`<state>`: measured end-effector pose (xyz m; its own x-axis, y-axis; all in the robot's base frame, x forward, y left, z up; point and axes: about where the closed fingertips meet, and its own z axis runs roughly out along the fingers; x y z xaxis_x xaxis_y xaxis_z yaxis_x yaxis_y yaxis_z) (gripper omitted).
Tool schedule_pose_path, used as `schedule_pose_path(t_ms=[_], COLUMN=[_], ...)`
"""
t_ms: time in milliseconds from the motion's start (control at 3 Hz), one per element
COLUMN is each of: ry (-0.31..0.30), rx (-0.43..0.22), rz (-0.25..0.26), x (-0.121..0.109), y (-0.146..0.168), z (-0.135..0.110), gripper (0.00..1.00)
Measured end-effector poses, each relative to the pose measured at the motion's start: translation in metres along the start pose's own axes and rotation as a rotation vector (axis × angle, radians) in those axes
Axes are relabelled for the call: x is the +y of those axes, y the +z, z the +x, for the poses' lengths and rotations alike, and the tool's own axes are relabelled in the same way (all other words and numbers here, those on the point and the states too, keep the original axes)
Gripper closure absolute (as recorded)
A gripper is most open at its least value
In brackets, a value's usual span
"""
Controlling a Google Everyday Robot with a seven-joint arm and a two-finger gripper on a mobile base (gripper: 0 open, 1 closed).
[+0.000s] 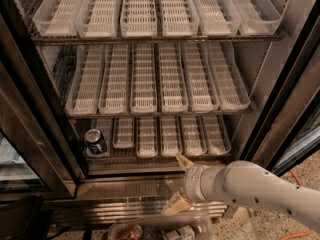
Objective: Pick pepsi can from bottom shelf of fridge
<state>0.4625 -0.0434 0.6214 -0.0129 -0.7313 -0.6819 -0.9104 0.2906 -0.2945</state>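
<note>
Dark-blue, silver-topped pepsi can (95, 142) stands upright; gripper (179, 183), spread, hangs lower right.

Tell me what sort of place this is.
Probably a shop or office drinks corner: a glass-door display fridge, racks of clear lane trays, a pepsi can on the bottom shelf. The gripper hovers open by its sill.

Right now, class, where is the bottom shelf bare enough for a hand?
Clear slatted plastic trays right of the blue aluminium pepsi can lie bare; its left corner is tight. The open gripper hovers before the fridge.
</note>
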Motion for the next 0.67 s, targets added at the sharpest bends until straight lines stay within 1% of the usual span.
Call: schedule_pose_path(t_ms=[333,667], ry=[0.017,0.027], rx=[-0.090,-0.164], rz=[0.058,0.139], x=[0.007,-0.001], y=[0.025,0.054], z=[-0.013,-0.034], gripper=[0.00,0.00])
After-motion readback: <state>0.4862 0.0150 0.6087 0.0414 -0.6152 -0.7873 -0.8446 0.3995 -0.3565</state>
